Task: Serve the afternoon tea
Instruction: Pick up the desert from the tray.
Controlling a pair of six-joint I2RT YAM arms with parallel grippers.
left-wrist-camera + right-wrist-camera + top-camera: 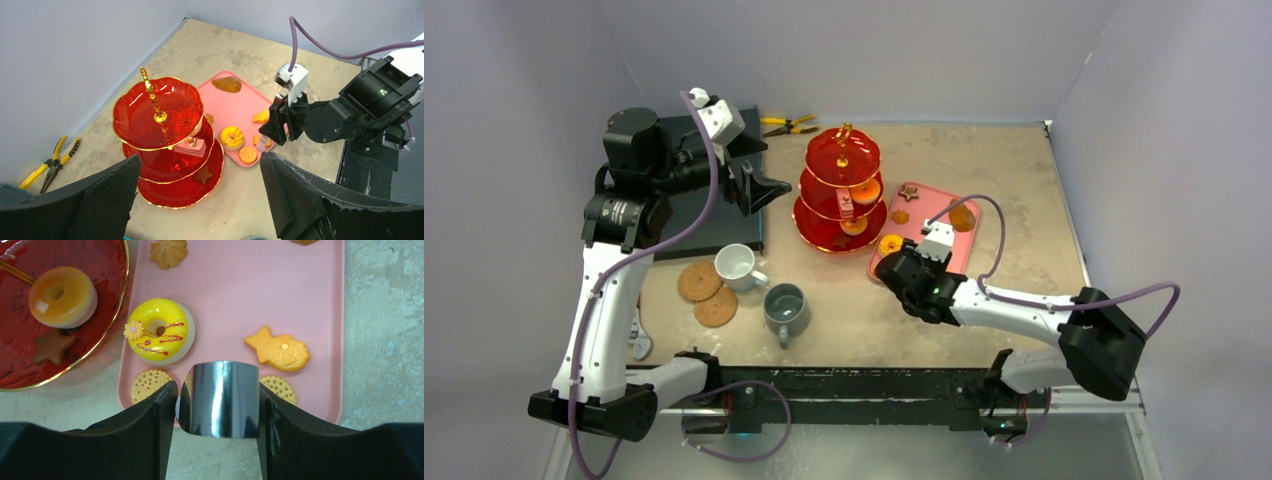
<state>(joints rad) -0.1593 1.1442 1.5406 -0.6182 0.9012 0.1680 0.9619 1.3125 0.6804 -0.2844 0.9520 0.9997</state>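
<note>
Pincer [216,389] low over pink tray [300,300], right arm outstretched.

On table [1024,180], centre-back: three-tier stand [824,155]. Behind it to the left, at far edge: pliers [787,125]. Left of stand: slab [714,238].

Just right of stand, edge beside bottom tier's rim: tray [240,295].
- On tray, near-left corner: ring pastry [157,330].
- Behind that: flower biscuit [169,252].
- Right of ring pastry: fish biscuit [278,351].
- Along near edge: round biscuits [148,384].

On bottom tier: second ring pastry [61,296], star biscuit [52,347] just nearer.

In front of slab: coasters [699,281], overlapping. Just right of these: far mug [737,266]. Nearer and further right: near mug [786,308].
</note>
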